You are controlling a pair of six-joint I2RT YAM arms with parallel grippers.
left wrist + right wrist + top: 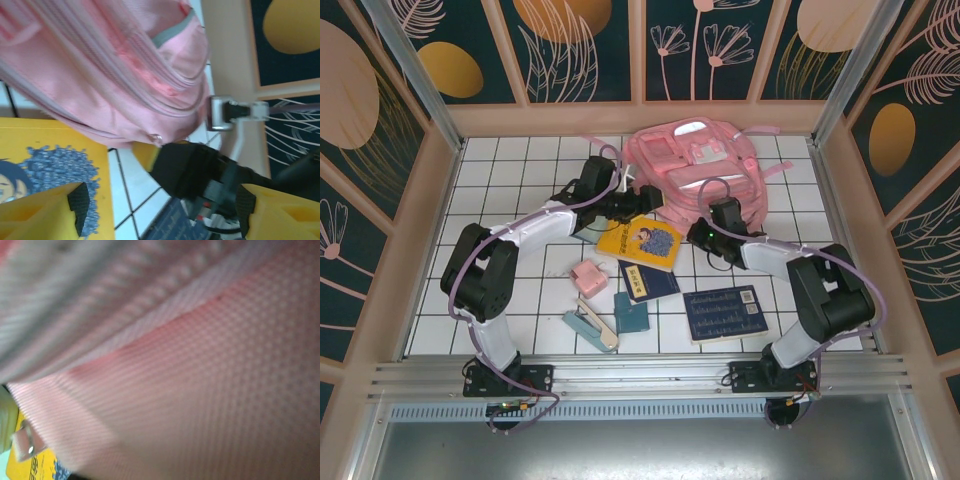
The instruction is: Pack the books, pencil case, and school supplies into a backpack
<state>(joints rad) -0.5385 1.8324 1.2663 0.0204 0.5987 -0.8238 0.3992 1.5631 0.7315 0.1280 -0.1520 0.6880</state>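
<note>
The right gripper (712,212), closed at the backpack (700,160)'s six o'clock, is seemingly pinching fabric for opening; the left gripper (161,210) is hovering wide, empty.

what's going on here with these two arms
Two robot arms are working at the near edge of the pink backpack. The right gripper is shut against its fabric; the left gripper hangs open beside it, by the yellow book. The larger navy book, smaller navy book, stapler and pink piece lie on the table, not yet packed.
</note>
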